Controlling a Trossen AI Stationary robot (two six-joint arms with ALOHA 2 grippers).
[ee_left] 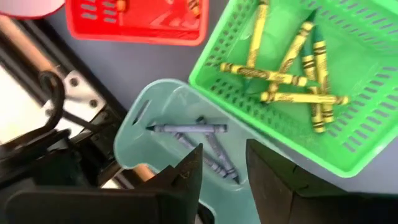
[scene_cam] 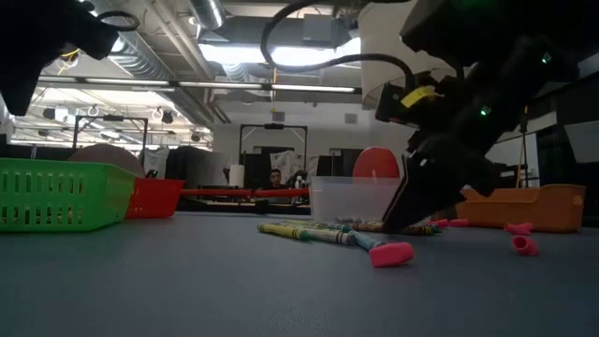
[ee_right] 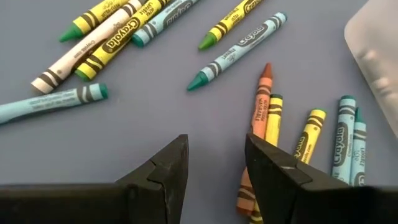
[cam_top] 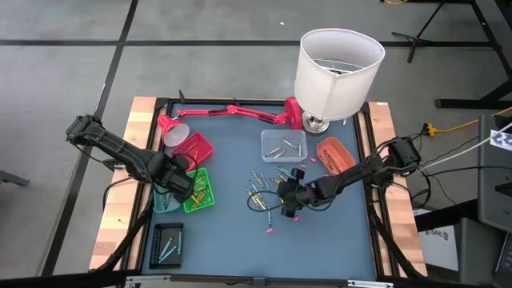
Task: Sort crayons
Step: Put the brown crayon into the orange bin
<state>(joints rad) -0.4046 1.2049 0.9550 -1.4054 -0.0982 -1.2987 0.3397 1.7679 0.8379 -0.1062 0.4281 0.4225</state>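
Loose crayons (cam_top: 268, 184) in yellow, green, blue, white and orange lie scattered mid-table, and they also show in the right wrist view (ee_right: 236, 43). My right gripper (cam_top: 286, 200) (ee_right: 214, 165) is open and empty, low over the table at the pile's near edge. An orange crayon (ee_right: 261, 106) lies flat beside one of its fingers. My left gripper (cam_top: 182, 186) (ee_left: 224, 171) is open and empty above a teal tray (ee_left: 155, 106) that holds grey-blue crayons (ee_left: 189, 129). The green basket (ee_left: 211, 78) beside the teal tray holds yellow and green crayons (ee_left: 280, 78).
A red basket (cam_top: 192, 148), a clear tray (cam_top: 284, 144), an orange tray (cam_top: 336, 154) and a black tray (cam_top: 166, 242) stand around the pile. A white lampshade (cam_top: 336, 68) and a pink desk lamp (cam_top: 232, 112) are at the far edge. Pink stubs (cam_top: 270, 230) lie nearby.
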